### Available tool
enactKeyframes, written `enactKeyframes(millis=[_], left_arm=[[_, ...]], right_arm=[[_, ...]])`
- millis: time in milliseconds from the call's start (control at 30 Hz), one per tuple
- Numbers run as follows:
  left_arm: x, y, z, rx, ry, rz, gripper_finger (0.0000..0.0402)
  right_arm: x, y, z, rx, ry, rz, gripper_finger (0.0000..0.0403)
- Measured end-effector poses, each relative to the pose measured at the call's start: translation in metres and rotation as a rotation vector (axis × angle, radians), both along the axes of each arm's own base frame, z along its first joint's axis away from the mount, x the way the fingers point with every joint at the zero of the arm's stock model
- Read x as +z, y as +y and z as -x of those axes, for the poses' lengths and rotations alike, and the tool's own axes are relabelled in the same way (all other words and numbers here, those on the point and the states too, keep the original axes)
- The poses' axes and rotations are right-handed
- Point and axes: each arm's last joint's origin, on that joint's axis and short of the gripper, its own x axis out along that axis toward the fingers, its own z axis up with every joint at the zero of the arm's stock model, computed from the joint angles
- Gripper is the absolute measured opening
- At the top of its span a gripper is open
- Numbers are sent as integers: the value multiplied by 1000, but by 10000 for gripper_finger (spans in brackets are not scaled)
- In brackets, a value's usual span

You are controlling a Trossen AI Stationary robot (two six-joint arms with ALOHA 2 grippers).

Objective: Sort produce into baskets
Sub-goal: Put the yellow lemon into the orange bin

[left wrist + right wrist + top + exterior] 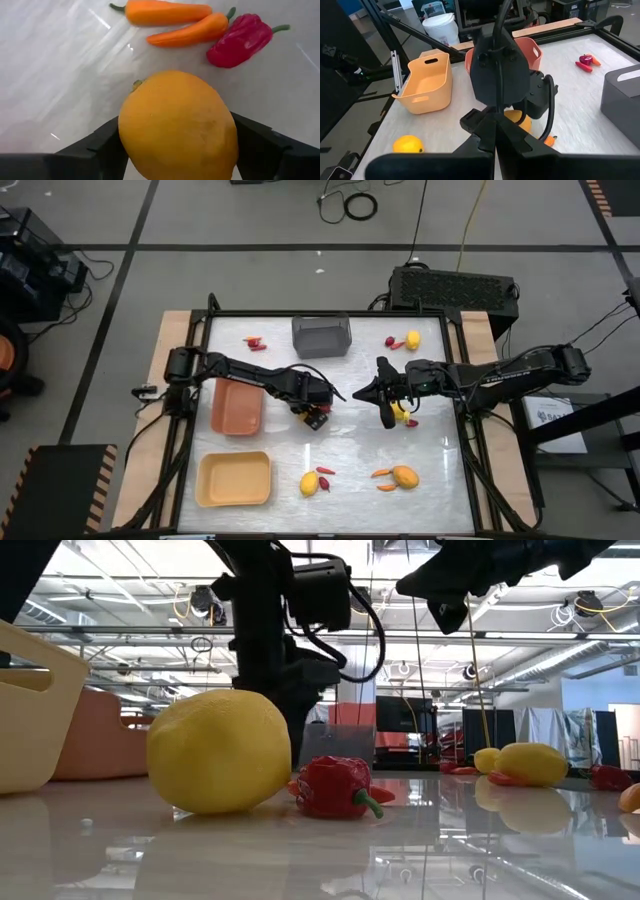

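Observation:
My left gripper [316,414] is near the table's middle, part open around a yellow-orange oval fruit [177,125]. Just beyond the fruit, two orange carrot-like pieces [170,12] and a red pepper [240,40] lie on the table. My right gripper [362,393] hangs above the table to the right of the left one, shut and empty. It also shows in the right wrist view [495,134]. The orange-brown tray [237,407], the pale yellow tray [233,478] and the grey bin [321,336] stand on the table. My left gripper pinches the yellow-orange fruit by its two opposite sides [129,135] between its two fingers [100,145]. The fingers point almost straight down at it. The fruit fills the gap between them. I cannot tell whether it rests on the table.
A yellow fruit [310,483] and a red piece lie at the near middle, and an orange fruit [403,476] with carrot sticks at the near right. Another yellow fruit [400,412] lies under the right arm. More pieces lie at the far left [255,342] and far right [410,339].

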Motion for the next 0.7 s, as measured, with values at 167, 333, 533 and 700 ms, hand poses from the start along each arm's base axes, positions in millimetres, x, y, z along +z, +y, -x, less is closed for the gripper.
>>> enactKeyframes(millis=[167, 333, 533, 700], left_arm=[[33, 1, 14, 1, -32, -42, 294], [72, 4, 41, 22, -34, -97, 295], [109, 9, 82, 68, 37, -182, 296], [123, 11, 122, 127, 69, -221, 297]], right_arm=[[0, -1, 0, -8, -1, 3, 0], [1, -3, 0, -80, -8, 27, 0], [1, -5, 0, -115, -15, 36, 0], [1, -5, -1, -116, -18, 36, 0]])
